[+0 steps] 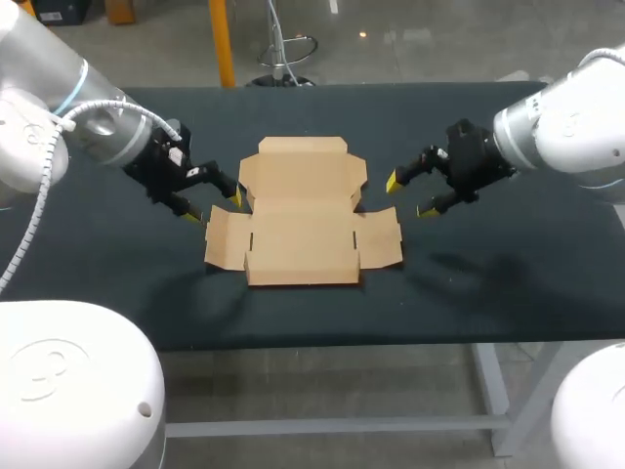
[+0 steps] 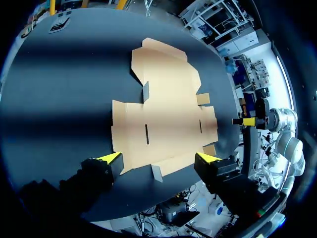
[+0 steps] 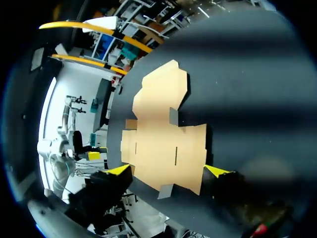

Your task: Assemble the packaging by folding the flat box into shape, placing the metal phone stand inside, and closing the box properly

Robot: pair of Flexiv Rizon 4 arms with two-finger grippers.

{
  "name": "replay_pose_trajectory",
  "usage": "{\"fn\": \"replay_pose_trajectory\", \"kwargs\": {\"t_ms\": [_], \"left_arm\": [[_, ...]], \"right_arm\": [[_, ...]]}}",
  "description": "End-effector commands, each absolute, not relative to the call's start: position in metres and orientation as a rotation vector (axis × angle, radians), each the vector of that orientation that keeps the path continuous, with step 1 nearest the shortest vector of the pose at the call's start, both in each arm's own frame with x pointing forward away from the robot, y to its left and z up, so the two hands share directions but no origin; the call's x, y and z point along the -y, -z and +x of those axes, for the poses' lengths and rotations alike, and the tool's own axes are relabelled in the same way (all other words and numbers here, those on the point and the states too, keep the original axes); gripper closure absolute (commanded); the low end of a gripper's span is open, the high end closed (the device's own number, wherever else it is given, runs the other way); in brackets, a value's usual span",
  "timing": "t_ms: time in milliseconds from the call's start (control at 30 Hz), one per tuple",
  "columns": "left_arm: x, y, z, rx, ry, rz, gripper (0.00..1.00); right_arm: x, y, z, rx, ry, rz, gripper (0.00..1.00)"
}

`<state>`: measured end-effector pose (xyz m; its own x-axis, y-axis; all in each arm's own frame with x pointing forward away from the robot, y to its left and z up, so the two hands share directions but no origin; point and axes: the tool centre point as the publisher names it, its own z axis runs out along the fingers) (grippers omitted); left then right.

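The box (image 1: 301, 210) is laid flat on the table (image 1: 488, 283), flanked by the left gripper (image 1: 215, 206) and right gripper (image 1: 408, 195), each spread wide and empty, probably for raising its 2 side flaps.

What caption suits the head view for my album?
A flat box on the table between the open left tool and right tool.

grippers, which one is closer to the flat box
The left gripper: a yellow tip almost meets the edge of the flat box, while the right gripper stands clear of it.
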<state>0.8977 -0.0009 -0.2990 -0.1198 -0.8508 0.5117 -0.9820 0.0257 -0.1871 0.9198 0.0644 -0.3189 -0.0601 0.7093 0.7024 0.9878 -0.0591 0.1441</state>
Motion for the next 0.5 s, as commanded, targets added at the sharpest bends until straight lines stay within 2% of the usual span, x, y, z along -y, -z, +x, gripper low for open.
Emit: {"fn": "replay_pose_trajectory", "kwargs": {"t_ms": [33,500], "left_arm": [[0.002,0.299,0.900,2.049,-0.720,1.891,0.00],[0.000,0.287,0.905,2.035,-0.811,1.786,0.00]], "right_arm": [[-0.061,0.319,0.923,1.719,0.796,-1.528,0.00],[-0.050,0.325,0.934,1.649,0.877,-1.504,0.00]]}}
